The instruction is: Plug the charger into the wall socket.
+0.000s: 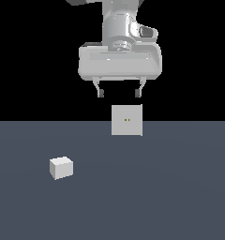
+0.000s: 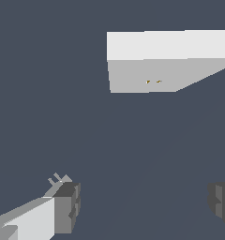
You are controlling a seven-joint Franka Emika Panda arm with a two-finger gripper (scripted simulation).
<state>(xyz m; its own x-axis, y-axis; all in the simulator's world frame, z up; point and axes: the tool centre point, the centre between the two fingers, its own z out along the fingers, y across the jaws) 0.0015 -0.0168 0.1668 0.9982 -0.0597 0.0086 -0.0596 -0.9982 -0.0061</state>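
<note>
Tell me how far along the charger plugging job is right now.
Nothing looks done yet. The charger sits alone on the floor toward the exterior view's left, apart from the wall socket. The gripper hangs open and empty above the socket. Left: grasp the charger, carry it over, push it in.

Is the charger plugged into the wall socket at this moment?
No. The charger sits on the floor, apart from the wall socket.
</note>
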